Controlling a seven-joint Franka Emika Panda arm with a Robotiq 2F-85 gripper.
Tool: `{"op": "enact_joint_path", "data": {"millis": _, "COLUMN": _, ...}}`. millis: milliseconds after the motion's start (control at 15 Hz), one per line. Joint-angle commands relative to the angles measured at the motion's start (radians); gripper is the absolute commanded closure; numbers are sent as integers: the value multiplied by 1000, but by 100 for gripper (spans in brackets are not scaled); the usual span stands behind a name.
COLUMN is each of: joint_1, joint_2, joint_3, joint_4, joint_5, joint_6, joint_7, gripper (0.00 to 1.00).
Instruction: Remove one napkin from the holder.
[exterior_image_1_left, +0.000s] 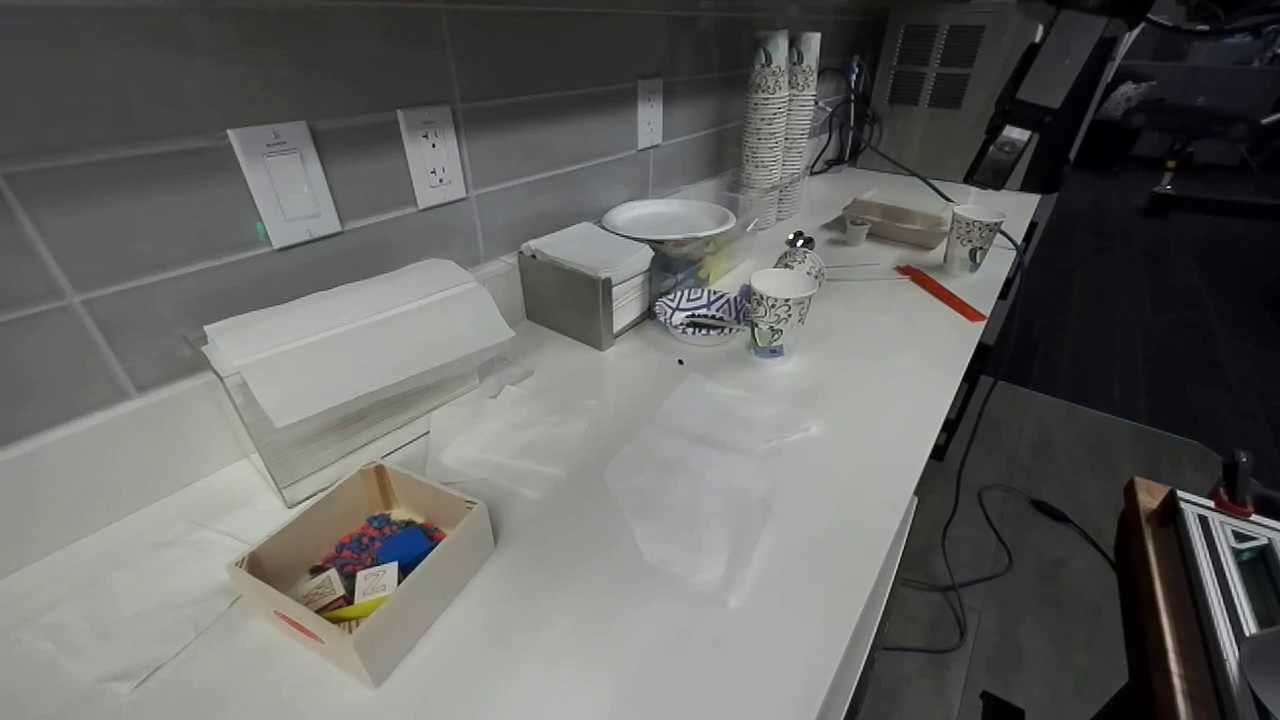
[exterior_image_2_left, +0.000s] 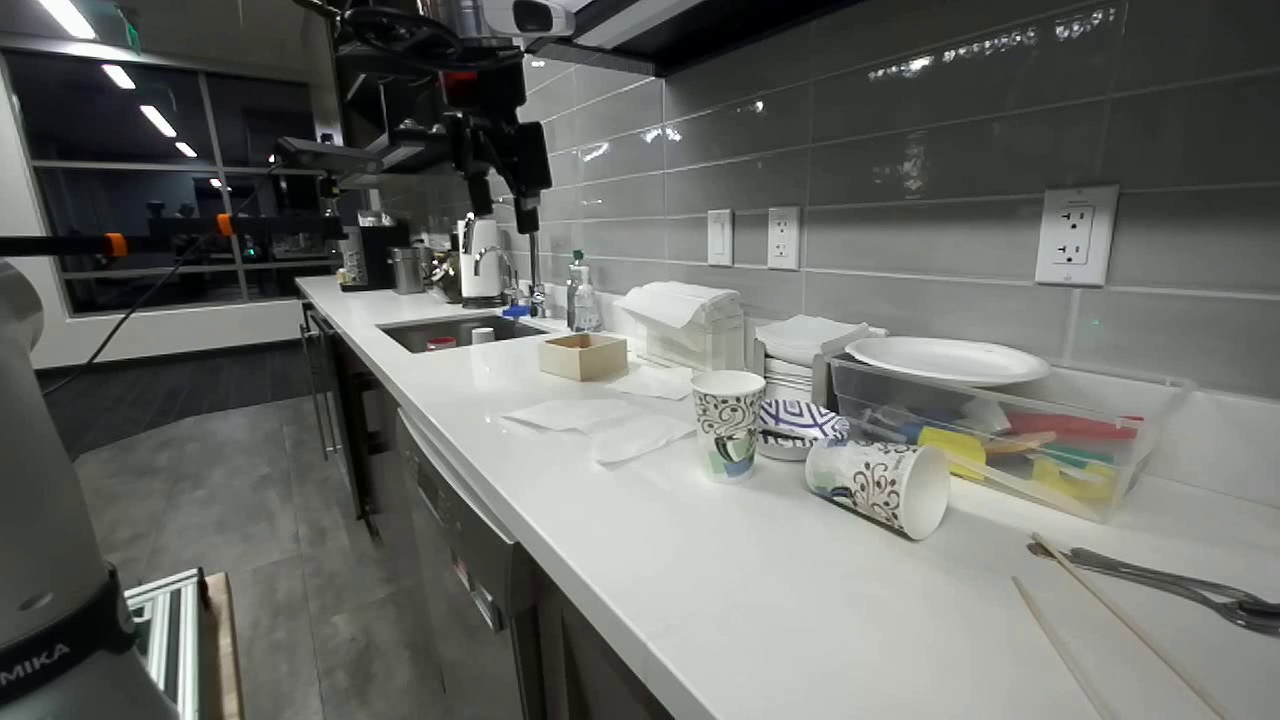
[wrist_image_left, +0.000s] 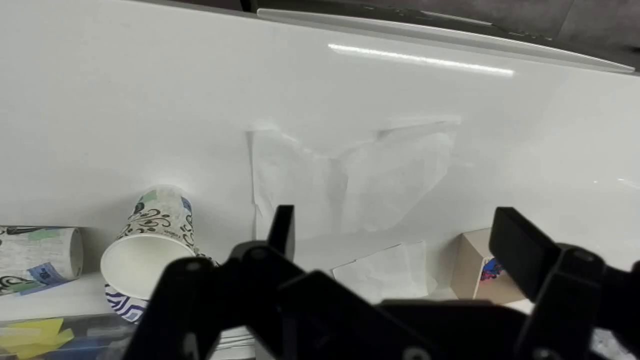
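Removal appears complete, no step remaining: paper napkin (wrist_image_left: 350, 190) lies outside clear napkin holder (exterior_image_1_left: 335, 440); sheet count unclear. Gripper (wrist_image_left: 395, 225) spread, empty.

Patterned cup (exterior_image_2_left: 728, 420) upright; second cup (exterior_image_2_left: 872, 486) on its side near clear bin (exterior_image_2_left: 1150, 440). Wooden box (exterior_image_1_left: 430, 600) holds lettered blocks (exterior_image_1_left: 377, 582).
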Motion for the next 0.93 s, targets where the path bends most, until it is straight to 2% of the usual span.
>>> {"op": "enact_joint_path", "data": {"millis": 0, "joint_1": -16, "joint_2": 10, "joint_3": 23, "joint_4": -14, "joint_5": 8, "joint_6": 44, "joint_7": 4, "gripper": 0}}
{"op": "enact_joint_path", "data": {"millis": 267, "joint_1": -9, "joint_2": 87, "joint_3": 111, "joint_4": -76, "joint_5": 28, "joint_6": 250, "joint_7": 125, "gripper": 0}}
{"op": "enact_joint_path", "data": {"millis": 533, "joint_1": 27, "joint_2": 264, "joint_3": 198, "joint_4": -110, "joint_5": 53, "joint_6": 552, "joint_7": 233, "gripper": 0}}
{"op": "enact_joint_path", "data": {"millis": 733, "joint_1": 24, "joint_2": 457, "joint_3": 269, "joint_4": -43, "joint_5": 60, "joint_6": 787, "joint_7": 406, "gripper": 0}}
{"op": "enact_joint_path", "data": {"millis": 867, "joint_1": 6, "joint_2": 568, "joint_3": 305, "joint_4": 13, "joint_5": 41, "joint_6": 901, "joint_7": 531, "gripper": 0}}
